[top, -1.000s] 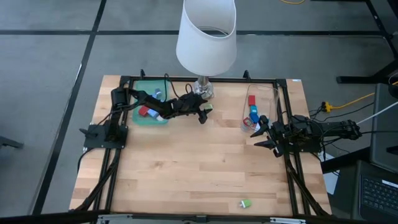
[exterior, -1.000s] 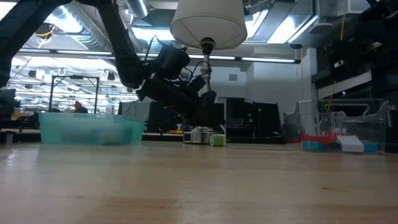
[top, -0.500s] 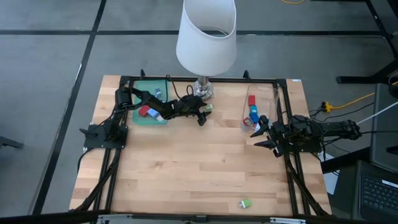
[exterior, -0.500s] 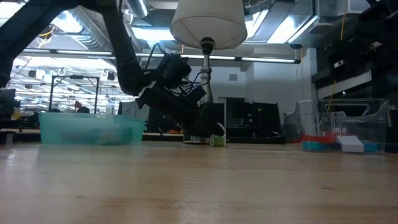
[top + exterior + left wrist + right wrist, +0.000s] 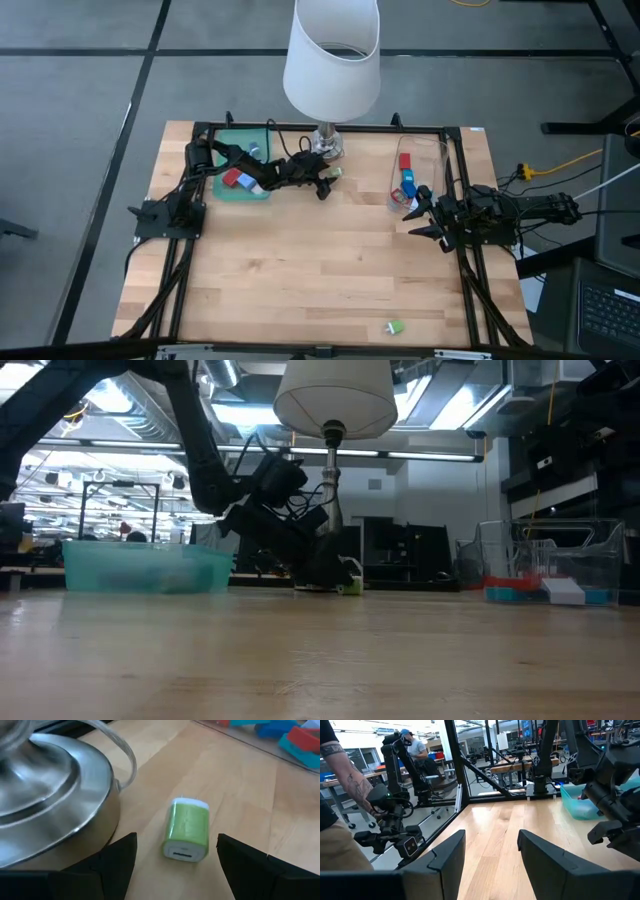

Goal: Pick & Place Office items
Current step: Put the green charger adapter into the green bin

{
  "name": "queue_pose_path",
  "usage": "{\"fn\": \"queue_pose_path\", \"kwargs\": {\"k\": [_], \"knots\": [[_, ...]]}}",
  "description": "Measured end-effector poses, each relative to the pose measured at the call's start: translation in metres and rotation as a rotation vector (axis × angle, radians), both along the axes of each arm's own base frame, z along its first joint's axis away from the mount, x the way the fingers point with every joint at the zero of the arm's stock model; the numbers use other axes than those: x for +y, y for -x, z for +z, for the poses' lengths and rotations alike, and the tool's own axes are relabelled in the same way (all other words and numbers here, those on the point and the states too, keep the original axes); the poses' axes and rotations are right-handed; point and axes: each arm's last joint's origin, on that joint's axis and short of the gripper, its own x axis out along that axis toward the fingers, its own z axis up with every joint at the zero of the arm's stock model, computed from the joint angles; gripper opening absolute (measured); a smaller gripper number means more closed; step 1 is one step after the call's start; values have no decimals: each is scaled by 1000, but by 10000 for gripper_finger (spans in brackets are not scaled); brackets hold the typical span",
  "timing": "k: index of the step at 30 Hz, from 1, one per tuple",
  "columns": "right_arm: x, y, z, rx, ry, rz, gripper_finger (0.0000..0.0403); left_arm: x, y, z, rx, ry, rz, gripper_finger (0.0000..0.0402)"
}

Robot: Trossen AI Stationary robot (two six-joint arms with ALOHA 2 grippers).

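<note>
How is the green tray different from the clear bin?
The green tray sits by the left arm, the clear bin by the right arm. The tray is tinted teal-green, with a low wall; the bin is see-through and stands taller. In the high view the tray looks wider, the bin narrow and long. Both rest on the table and hold small red and blue pieces.

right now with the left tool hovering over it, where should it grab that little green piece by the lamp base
Take the green piece across its two long green sides, coming in at a low slant. It lies flat on the table with its white end face toward the camera, and the left tool already stands open astride it. The lamp base sits close on one side, so that finger has less room, though probably enough.
</note>
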Motion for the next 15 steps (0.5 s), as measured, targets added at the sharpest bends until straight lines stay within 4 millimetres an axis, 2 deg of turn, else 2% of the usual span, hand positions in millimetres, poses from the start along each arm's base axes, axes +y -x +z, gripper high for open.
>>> {"fn": "queue_pose_path", "kwargs": {"k": [3,8,15], "knots": [[0,0,0,0,0,0,192,-1,-2,-5,-25,20,-20,269],[0,0,0,0,0,0,192,-5,-15,-10,-55,26,-35,269],[0,0,0,0,0,0,192,-6,-27,-9,-62,23,-5,267]]}}
